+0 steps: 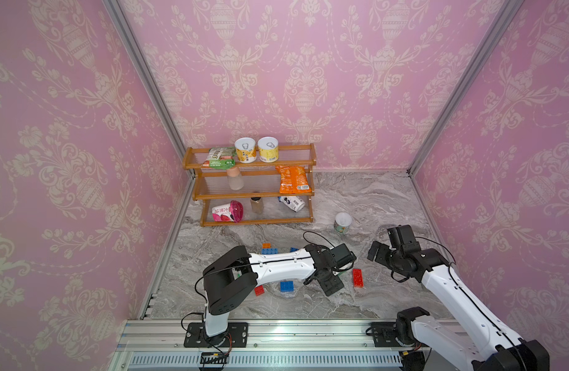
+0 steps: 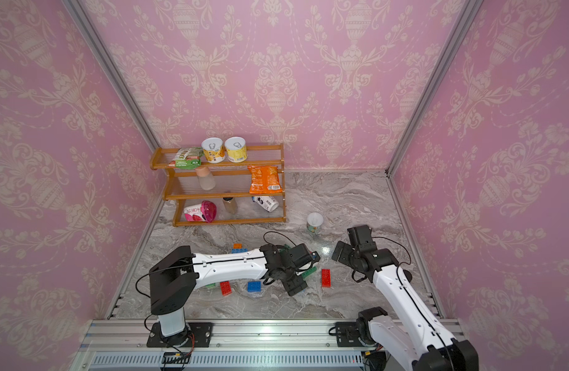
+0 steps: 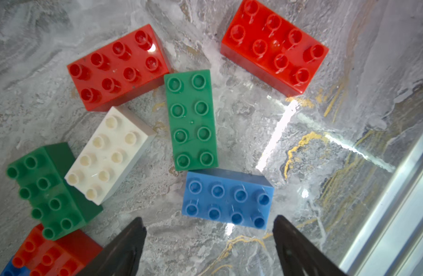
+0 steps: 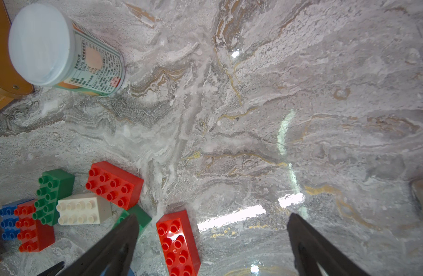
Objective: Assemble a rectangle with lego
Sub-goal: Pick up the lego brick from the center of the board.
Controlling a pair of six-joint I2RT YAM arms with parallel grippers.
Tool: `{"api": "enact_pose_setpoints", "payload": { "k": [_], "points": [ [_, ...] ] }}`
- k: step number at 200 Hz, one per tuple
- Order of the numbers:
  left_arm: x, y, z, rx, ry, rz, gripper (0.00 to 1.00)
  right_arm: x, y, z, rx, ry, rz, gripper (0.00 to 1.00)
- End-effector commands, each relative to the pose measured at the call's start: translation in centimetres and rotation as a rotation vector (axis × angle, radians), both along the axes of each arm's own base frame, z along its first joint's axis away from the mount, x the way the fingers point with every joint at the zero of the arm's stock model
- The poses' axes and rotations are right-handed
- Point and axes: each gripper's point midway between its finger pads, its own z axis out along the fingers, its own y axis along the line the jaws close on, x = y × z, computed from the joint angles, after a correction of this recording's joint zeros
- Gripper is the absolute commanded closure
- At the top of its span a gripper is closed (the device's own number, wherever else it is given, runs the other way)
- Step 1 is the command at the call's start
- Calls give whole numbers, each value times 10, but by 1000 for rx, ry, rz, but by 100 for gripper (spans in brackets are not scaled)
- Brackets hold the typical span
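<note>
Left arm (image 1: 276, 261) stretched low, left fingers (image 3: 129, 248) spread, apparently empty, right arm (image 1: 453, 289) raised, right fingers (image 4: 114, 248) wide.

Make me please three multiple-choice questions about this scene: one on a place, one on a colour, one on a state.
1. Where does the white-lidded cup stand? A. on the table, beside the wooden shelf; B. on the shelf's top level; C. in a gripper.
2. What colour is the brick just ahead of the left gripper in the left wrist view? A. white; B. yellow; C. blue.
3. How is the right gripper? A. shut on a red brick; B. open, empty; C. shut on the cup.
Answers: 1 A, it stands alone on the table; 2 C, the blue brick lies by the fingertips; 3 B, its jaws stand wide apart, gripping nothing.
</note>
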Motion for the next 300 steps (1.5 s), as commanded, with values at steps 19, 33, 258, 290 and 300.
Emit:
{"api": "enact_pose_setpoints", "payload": {
  "k": [19,33,258,290,300],
  "points": [
    [-2,-4,-7,35,2,-22,15,-9,-5,-4,-14,9,4,0],
    [0,-4,-10,44,0,-16,15,-10,-5,-4,-13,8,3,0],
    [6,-6,-30,102,14,22,20,-13,-5,-13,4,19,-1,0],
    [6,-6,-30,99,21,35,26,-12,-5,-14,8,21,0,0],
    [5,-6,-30,100,22,42,32,-12,-5,-15,9,21,0,0]
  ]
}}
